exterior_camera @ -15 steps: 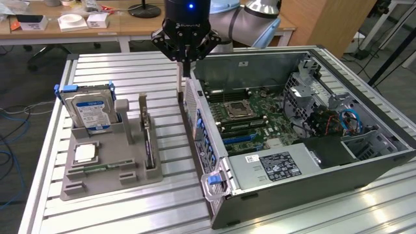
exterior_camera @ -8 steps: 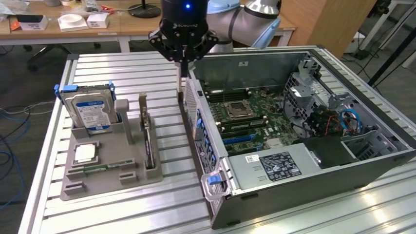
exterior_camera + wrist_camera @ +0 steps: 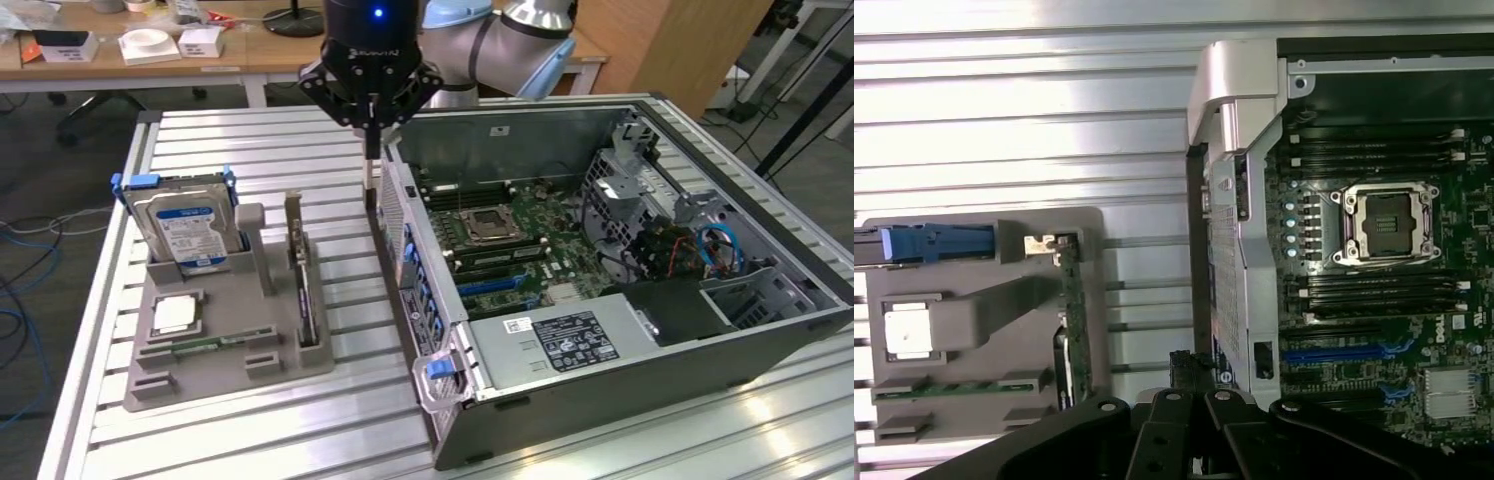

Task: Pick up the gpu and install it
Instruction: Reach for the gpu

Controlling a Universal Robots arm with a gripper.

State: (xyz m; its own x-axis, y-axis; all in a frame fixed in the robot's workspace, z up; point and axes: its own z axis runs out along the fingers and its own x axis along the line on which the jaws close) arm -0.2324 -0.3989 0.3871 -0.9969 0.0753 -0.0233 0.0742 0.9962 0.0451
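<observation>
One gripper (image 3: pixel 368 150): black, on a grey robot arm, hanging above the corner of the case wall that faces the holder; its two fingers are pressed together and grasp nothing.
case (image 3: pixel 747 330) (image 3: pixel 1224 150): open dark-grey metal computer tower lying on its side on the table.
motherboard (image 3: pixel 514 235) (image 3: pixel 1374 300): green circuit board inside the case, facing up, with a bare square socket.
table (image 3: pixel 334 430) (image 3: pixel 1004 120): ribbed aluminium surface under the case.
holder (image 3: pixel 220 340) (image 3: pixel 974 320): grey plastic parts tray, just beside the case, not touching it.
gpu (image 3: pixel 302 280) (image 3: pixel 1074 320): thin dark rectangular card with a metal bracket, standing on edge in the holder slot nearest the case, apart from the gripper.
hard drive (image 3: pixel 187 225) (image 3: pixel 934 245): thick silver box with a blue-white label and blue rails, upright at the holder side farthest from the case.
processor (image 3: pixel 176 315) (image 3: pixel 906 330): square silver chip, flat in the holder.
memory stick (image 3: pixel 200 347) (image 3: pixel 954 385): narrow green strip, in the holder.
</observation>
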